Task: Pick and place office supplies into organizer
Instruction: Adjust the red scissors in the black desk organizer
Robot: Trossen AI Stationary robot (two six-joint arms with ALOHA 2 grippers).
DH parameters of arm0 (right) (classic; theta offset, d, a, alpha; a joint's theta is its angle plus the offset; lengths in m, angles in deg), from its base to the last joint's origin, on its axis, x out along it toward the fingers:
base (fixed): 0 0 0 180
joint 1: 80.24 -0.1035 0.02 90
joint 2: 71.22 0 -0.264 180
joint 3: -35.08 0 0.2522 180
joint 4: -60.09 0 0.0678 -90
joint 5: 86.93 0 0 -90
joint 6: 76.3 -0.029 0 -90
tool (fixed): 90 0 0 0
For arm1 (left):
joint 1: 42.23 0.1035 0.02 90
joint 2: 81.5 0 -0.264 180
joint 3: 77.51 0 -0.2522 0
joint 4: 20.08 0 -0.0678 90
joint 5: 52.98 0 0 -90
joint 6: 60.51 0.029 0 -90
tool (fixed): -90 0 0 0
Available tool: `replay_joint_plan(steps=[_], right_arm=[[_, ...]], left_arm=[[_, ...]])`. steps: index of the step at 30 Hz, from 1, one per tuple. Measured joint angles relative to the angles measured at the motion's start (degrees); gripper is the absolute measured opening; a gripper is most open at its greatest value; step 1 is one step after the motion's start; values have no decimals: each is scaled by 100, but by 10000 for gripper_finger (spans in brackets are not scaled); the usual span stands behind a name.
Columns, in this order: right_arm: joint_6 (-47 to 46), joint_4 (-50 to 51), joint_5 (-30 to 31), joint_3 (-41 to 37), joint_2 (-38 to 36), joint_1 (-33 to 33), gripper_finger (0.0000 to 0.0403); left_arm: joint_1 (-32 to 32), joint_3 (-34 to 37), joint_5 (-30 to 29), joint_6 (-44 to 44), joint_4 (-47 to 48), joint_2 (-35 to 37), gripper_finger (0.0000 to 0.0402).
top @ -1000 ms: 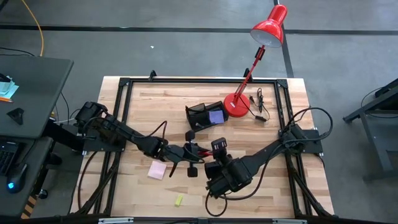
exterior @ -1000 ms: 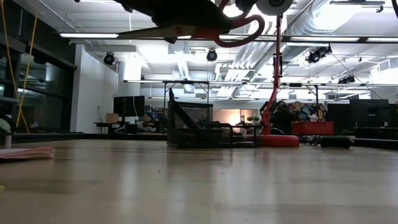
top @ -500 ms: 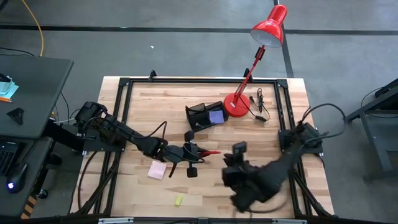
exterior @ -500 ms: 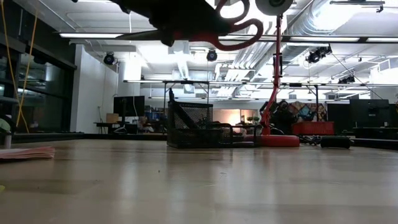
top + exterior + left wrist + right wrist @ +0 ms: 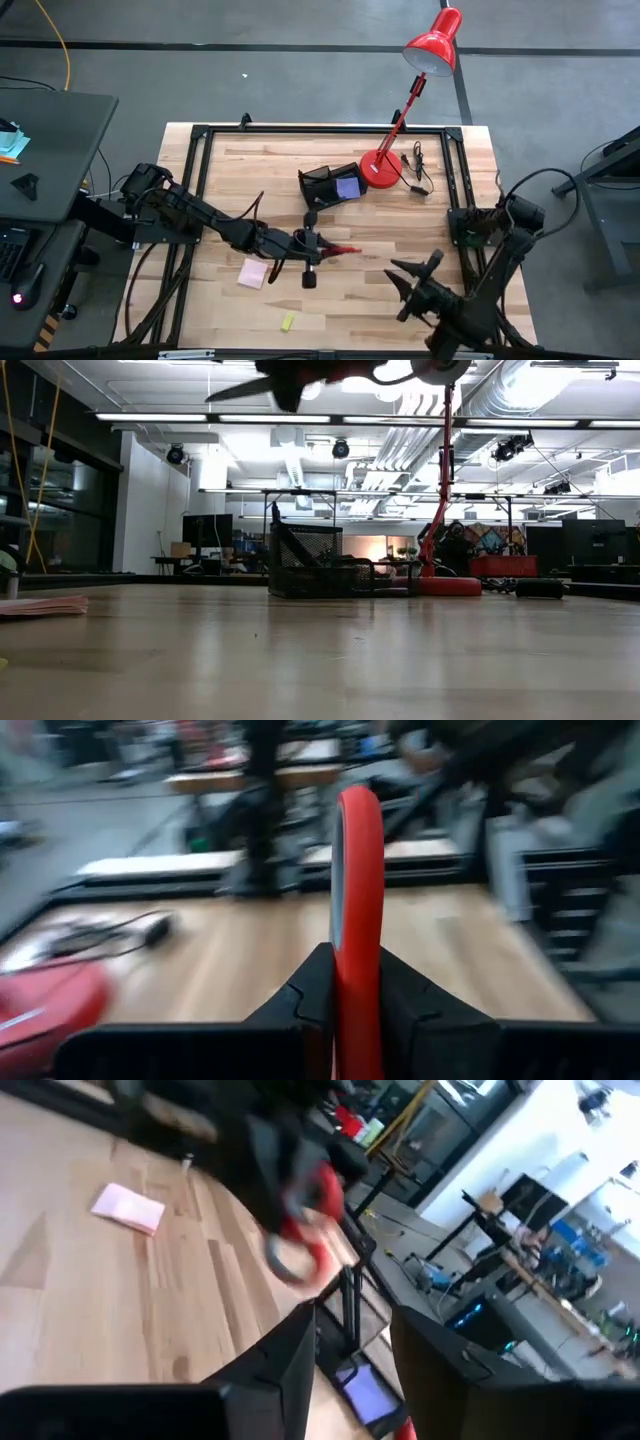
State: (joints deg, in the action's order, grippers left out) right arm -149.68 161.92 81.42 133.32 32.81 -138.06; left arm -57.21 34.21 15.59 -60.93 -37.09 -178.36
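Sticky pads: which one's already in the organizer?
The purple pad, lying inside the organizer. The pink pad lies loose on the table by the left gripper.

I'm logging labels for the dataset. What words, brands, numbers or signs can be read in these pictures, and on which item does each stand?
None can be read.
Organizer, red desk lamp, pink sticky-note pad: no print shows.
Scissors in the left end effector: no marking shows.
Monitors in the room behind, low view: too small to read.

Organizer stands just left of the lamp base; scissors hang nearer, before it.
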Motion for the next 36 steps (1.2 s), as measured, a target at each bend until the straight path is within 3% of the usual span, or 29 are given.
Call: replay_joint_plan(steps=[5,9,14,18,24,29,36], right_arm=[[-1280,-409,576,-1211,-61,-14,126],[-2065,-693,1130,-1851,-70,-38,126],[-2535,-1165,1160,-2396,-70,-20,126],[-2538,-1366,1159,-2555,-70,23,126],[-2313,-1467,1168,-2441,-68,267,126],[-2067,-1528,1167,-2444,-68,748,126],[-1920,-1362,1166,-2381,-64,1407,126]], left_arm=[[-9,265,978,168,-1221,2,21],[39,734,1027,452,-2428,2,37],[318,1379,1293,447,-3477,2,24],[580,1818,1869,292,-4284,2,21],[1025,1976,1947,39,-4442,2,45],[1477,1976,2426,119,-4591,2,21],[1739,1976,2762,13,-4688,2,33]])
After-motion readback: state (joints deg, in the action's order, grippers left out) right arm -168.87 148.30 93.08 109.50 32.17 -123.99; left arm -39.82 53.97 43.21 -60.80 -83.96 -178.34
